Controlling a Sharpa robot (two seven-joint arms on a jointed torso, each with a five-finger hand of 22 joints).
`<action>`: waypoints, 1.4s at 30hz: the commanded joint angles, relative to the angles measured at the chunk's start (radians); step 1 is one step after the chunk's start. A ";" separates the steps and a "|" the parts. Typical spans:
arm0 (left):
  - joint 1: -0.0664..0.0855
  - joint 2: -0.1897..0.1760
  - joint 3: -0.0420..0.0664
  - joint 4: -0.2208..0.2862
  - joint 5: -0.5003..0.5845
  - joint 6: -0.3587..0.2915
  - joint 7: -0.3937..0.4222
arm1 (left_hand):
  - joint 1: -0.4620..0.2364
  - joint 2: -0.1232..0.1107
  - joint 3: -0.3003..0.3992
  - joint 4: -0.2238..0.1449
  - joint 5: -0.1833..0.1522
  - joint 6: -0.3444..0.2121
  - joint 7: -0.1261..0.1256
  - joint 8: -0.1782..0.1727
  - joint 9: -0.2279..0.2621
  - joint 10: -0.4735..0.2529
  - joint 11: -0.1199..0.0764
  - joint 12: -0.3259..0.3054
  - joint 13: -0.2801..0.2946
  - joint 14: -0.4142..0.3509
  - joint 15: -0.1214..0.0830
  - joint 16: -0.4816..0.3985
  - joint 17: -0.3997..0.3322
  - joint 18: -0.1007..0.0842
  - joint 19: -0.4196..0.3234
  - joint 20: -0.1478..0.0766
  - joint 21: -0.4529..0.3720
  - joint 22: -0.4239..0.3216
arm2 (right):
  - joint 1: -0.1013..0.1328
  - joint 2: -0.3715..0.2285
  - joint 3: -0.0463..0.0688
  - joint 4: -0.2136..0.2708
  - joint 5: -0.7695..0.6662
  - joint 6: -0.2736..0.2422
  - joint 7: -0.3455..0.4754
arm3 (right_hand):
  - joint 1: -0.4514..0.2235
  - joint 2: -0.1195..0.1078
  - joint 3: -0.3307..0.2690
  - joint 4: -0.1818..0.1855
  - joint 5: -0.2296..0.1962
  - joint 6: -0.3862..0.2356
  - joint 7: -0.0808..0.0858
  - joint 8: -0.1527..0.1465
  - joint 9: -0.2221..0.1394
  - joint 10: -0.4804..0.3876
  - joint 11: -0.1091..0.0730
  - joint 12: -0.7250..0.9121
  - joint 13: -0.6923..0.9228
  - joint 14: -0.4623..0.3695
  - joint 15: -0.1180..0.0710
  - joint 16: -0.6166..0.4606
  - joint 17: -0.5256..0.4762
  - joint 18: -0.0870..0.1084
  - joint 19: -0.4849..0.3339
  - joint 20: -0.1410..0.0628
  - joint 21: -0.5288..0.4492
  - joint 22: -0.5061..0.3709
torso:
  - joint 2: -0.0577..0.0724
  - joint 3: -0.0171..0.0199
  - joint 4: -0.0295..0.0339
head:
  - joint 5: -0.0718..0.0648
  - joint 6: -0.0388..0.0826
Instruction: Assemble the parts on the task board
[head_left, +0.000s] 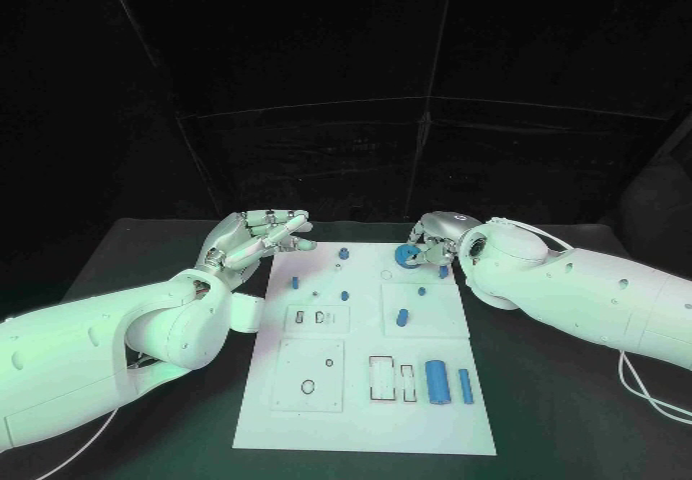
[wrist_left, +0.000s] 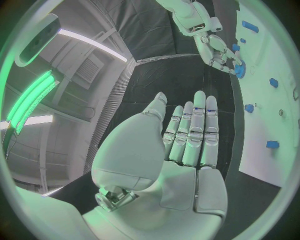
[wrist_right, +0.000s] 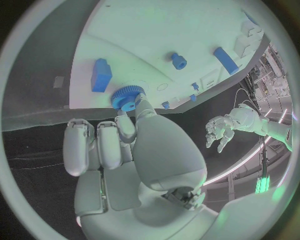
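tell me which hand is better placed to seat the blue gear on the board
Right. The right hand already pinches the blue gear at the task board's far edge; the left hand hovers open off the board's side.

Right robot hand (head_left: 433, 243) partly hides blue gear (head_left: 408, 257).

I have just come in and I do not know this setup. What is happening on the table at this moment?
A two-armed robot is assembling small blue parts on a white task board. Its right hand pinches a round blue gear-like part at the board's far edge. Its left hand is open and holds nothing, raised near the board's far left corner. Other blue parts, among them a cylinder, lie on the board.
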 joint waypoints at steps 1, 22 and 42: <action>0.002 0.002 0.001 0.000 -0.001 0.015 0.002 | -0.001 0.007 0.003 -0.006 0.002 0.005 0.001 -0.007 -0.001 0.007 0.002 -0.006 -0.001 -0.007 0.000 -0.006 0.001 0.014 -0.004 0.003 -0.004 -0.002 | 0.000 0.001 -0.001 -0.003 -0.025 0.026 -0.011 | 0.014 0.006 0.011 -0.003 -0.005 0.010 0.001 0.005 0.001 0.008 -0.002 0.005 0.002 0.027 -0.002 0.007 -0.001 -0.016 0.009 0.002 0.005 0.055 | 0.000 0.0001 0.0014 | -0.002 -0.001; 0.002 -0.001 0.001 -0.002 -0.001 0.017 0.001 | -0.001 0.007 0.003 -0.006 0.002 0.005 0.001 -0.007 -0.001 0.007 0.002 -0.006 -0.001 -0.007 0.000 -0.006 0.002 0.014 -0.004 0.003 -0.004 -0.002 | 0.000 -0.003 -0.001 0.104 -0.083 -0.237 0.030 | 0.020 0.023 0.093 -0.032 -0.028 0.104 -0.023 0.032 0.004 0.043 -0.023 0.043 0.054 0.027 -0.020 0.008 -0.003 -0.021 0.029 -0.013 0.017 0.083 | -0.001 -0.0005 0.0002 | 0.006 0.003; 0.004 -0.002 0.001 -0.009 -0.001 0.015 0.003 | 0.000 0.008 0.003 -0.008 0.002 0.005 0.001 -0.008 -0.001 0.007 0.002 -0.007 -0.002 -0.007 0.000 -0.007 0.002 0.015 -0.003 0.003 -0.004 -0.002 | 0.000 0.133 -0.001 0.118 -0.143 -0.159 -0.020 | -0.004 0.011 0.110 -0.028 -0.022 0.102 -0.021 0.017 -0.002 0.046 -0.022 0.043 0.057 0.028 -0.019 0.008 -0.003 -0.024 0.036 -0.014 0.022 0.094 | 0.001 0.0001 0.0013 | 0.014 0.002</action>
